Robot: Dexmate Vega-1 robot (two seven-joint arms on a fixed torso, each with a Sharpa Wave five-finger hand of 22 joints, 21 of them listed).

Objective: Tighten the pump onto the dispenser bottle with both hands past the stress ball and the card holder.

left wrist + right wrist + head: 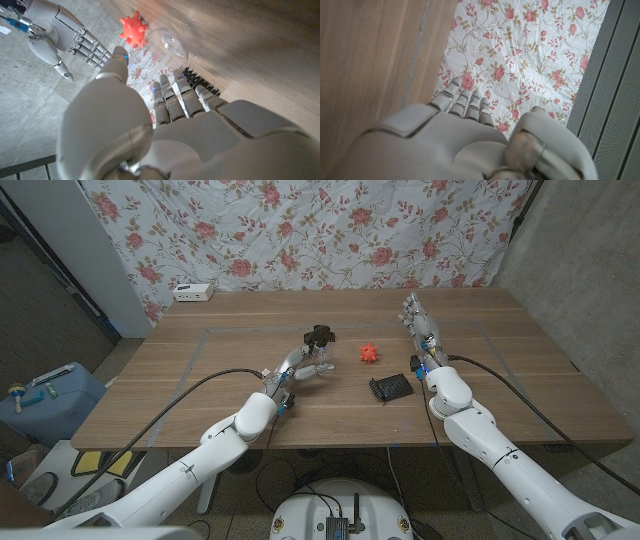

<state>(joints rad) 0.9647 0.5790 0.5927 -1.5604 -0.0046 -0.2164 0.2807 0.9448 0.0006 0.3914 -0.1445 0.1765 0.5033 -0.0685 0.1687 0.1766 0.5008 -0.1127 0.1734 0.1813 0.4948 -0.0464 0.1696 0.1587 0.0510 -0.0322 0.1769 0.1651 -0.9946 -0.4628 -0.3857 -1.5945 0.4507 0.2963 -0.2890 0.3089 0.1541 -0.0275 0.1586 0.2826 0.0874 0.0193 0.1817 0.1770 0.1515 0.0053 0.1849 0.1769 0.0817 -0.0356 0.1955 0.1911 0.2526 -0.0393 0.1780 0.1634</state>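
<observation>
On the wooden counter (200,380), just ahead of my left hand (298,367), the clear plastic dispenser bottle (322,367) stands upright near the middle, with the black pump (318,335) at its top. My left hand's fingers (172,97) are curled around the bottle's near side; whether they truly grip it or only touch it I cannot tell, since the left wrist view shows only the transparent rim (167,42) past the fingertips. My right hand (420,320) stands well off to the right, fingers extended and close together, holding nothing, raised toward the far side of the counter. Between the two hands sit the spiky orange stress ball (370,352) and, nearer to me, the black ribbed card holder (390,388).

Assessment: the work is at its opening step, securing the bottle. The pump is at the top of the bottle and no tightening has begun. The next move calls for a firm left-hand hold that keeps the bottle upright, then for the right hand to travel across, clearing the stress ball and card holder, to tighten the pump. Risk noted: the bottle is round and may tip if nudged.
</observation>
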